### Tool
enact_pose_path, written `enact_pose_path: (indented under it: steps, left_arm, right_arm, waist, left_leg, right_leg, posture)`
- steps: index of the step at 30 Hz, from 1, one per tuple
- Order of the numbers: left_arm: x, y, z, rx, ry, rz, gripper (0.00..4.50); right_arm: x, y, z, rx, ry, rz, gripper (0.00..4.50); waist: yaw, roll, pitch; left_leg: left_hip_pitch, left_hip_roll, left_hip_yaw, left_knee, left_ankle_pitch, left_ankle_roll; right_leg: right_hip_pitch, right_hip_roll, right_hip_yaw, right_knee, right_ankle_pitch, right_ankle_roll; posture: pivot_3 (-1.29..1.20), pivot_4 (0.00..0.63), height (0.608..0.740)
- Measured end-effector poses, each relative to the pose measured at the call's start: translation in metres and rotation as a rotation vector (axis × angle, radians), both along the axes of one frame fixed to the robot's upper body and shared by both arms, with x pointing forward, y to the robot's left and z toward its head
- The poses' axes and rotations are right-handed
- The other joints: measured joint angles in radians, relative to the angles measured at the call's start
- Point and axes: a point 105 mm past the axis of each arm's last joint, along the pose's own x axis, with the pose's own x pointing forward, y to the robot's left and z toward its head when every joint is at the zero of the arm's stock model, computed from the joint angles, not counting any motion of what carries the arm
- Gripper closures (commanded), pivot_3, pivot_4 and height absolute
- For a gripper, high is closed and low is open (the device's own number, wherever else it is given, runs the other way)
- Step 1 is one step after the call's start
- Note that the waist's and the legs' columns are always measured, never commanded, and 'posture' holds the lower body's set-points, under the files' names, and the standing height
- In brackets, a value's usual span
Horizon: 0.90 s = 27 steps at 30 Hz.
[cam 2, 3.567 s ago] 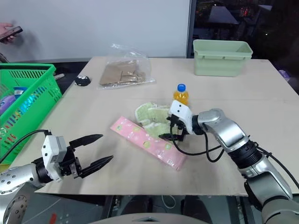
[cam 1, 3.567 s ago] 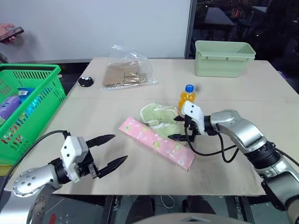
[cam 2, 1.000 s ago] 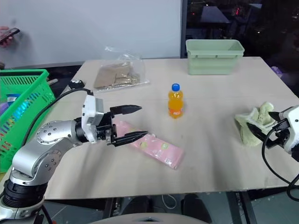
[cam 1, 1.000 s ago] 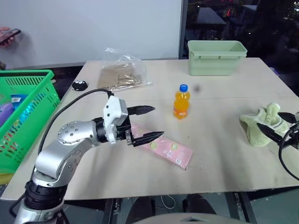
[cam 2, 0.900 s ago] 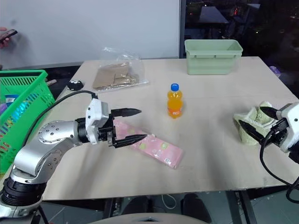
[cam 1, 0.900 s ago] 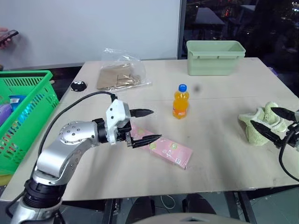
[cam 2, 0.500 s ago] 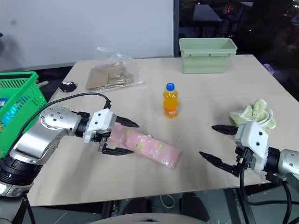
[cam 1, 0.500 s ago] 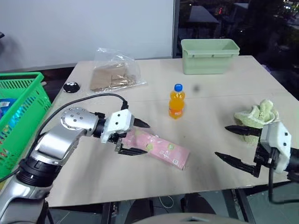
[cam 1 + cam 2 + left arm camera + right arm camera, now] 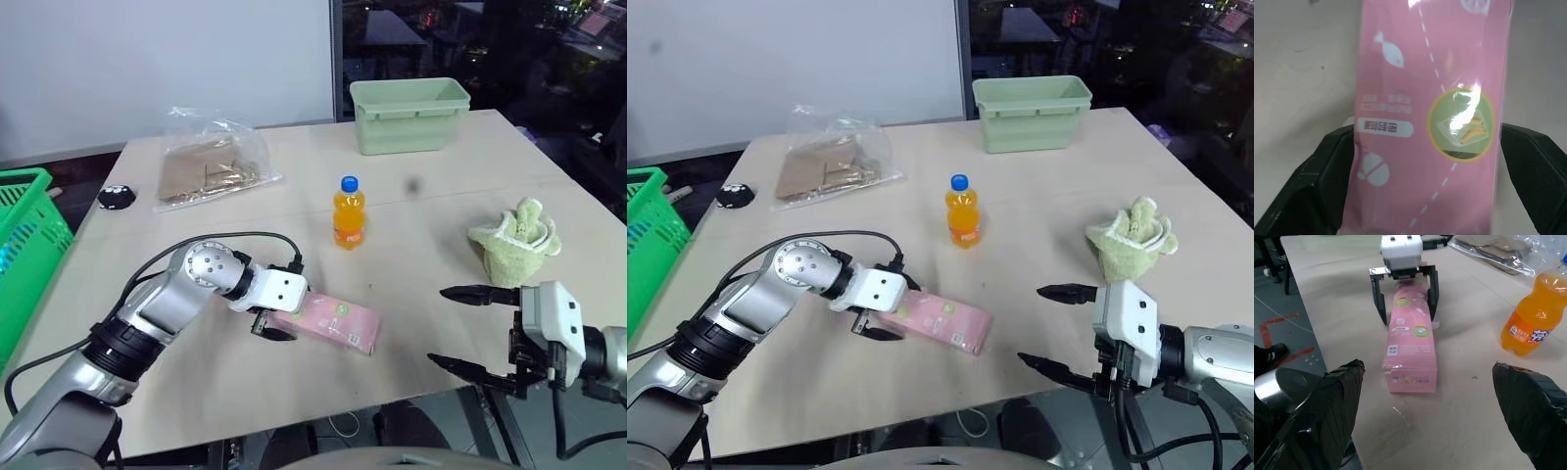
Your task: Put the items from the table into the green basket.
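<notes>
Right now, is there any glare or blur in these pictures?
Left wrist view: white glare patches on the glossy pink box, its print soft. Right wrist view: the right hand's fingers loom blurred. Eye views: dark windows behind the pale green tub.

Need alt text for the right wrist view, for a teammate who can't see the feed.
The left gripper stands open astride the far end of a long pink box lying on the beige table, one finger on each side. An orange drink bottle stands nearby, and the right gripper's own black fingers are spread wide in front.

Bottle (image 9: 348, 211) behind box (image 9: 331, 324) on table (image 9: 431, 225)
</notes>
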Motion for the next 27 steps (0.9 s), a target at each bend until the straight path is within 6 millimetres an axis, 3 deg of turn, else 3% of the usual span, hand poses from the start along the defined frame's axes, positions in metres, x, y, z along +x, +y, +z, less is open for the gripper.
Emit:
enact_pose_path:
  steps: [6, 9, 13, 16, 21, 22, 25, 27]
  left_arm:
    - [-0.002, 0.001, -0.012, -0.04, -0.045, 0.015, 2.9]
    - [-0.002, 0.005, -0.008, -0.095, -0.066, 0.079, 2.9]
    - [-0.002, 0.023, 0.014, -0.205, -0.031, 0.269, 2.9]
    - [0.0, 0.053, 0.027, -0.274, -0.025, 0.467, 2.9]
    - [0.012, 0.098, 0.06, -0.42, -0.134, 0.787, 2.9]
    - [0.013, 0.098, 0.06, -0.422, -0.136, 0.791, 2.9]
    - [0.036, 0.116, 0.098, -0.643, -0.259, 1.005, 2.9]
    - [0.042, 0.124, 0.118, -0.71, -0.325, 1.062, 2.9]
  right_arm:
    - [0.006, 0.001, 0.005, 0.011, -0.029, -0.006, 0.0]
    - [0.009, 0.007, 0.009, 0.021, -0.051, 0.021, 0.0]
    - [0.019, 0.019, 0.012, 0.069, -0.07, 0.063, 0.0]
    - [0.035, 0.034, 0.018, 0.113, -0.098, 0.108, 0.0]
    - [0.07, 0.064, 0.029, 0.204, -0.131, 0.143, 0.0]
    - [0.071, 0.065, 0.029, 0.205, -0.131, 0.143, 0.0]
    - [0.096, 0.096, 0.049, 0.311, -0.139, 0.168, 0.0]
    - [0.098, 0.107, 0.056, 0.333, -0.144, 0.188, 0.0]
  waist:
    - [0.004, 0.007, -0.011]
    - [0.007, 0.001, -0.009]
    - [-0.005, -0.005, -0.009]
    - [0.0, -0.007, -0.007]
    - [0.084, -0.007, -0.005]
    - [0.09, -0.007, -0.005]
    - [0.153, -0.008, -0.001]
    - [0.182, -0.009, -0.001]
  left_leg:
    - [0.01, -0.001, 0.0, 0.0, 0.0, 0.0]
    - [0.02, 0.0, -0.001, -0.002, -0.003, -0.005]
    - [0.017, 0.002, -0.004, -0.002, -0.001, -0.001]
    - [0.014, 0.001, -0.004, -0.005, -0.001, 0.0]
    - [-0.002, 0.001, -0.013, -0.005, -0.001, 0.001]
    - [-0.002, 0.001, -0.012, -0.005, -0.001, 0.001]
    - [-0.002, 0.001, -0.016, -0.003, -0.001, 0.0]
    - [-0.002, 0.001, -0.017, -0.003, -0.001, 0.0]
  right_leg:
    - [0.01, -0.002, 0.0, -0.001, -0.002, -0.003]
    - [0.018, -0.002, 0.0, -0.001, -0.003, -0.004]
    - [0.015, -0.002, -0.001, 0.0, -0.002, -0.004]
    - [0.009, -0.001, -0.002, 0.0, 0.0, 0.0]
    - [-0.004, 0.0, -0.011, 0.003, 0.001, -0.001]
    - [-0.005, 0.0, -0.011, 0.003, 0.001, -0.001]
    - [-0.005, 0.001, -0.014, 0.006, 0.002, -0.003]
    - [-0.005, 0.001, -0.016, 0.008, 0.002, -0.004]
  posture:
    - [-0.19, 0.0, 0.74]
    - [-0.15, 0.0, 0.74]
    - [-0.08, 0.0, 0.74]
    - [-0.02, 0.0, 0.74]
    - [0.09, 0.0, 0.74]
    - [0.1, 0.0, 0.74]
    - [0.15, 0.0, 0.74]
    - [0.17, 0.0, 0.74]
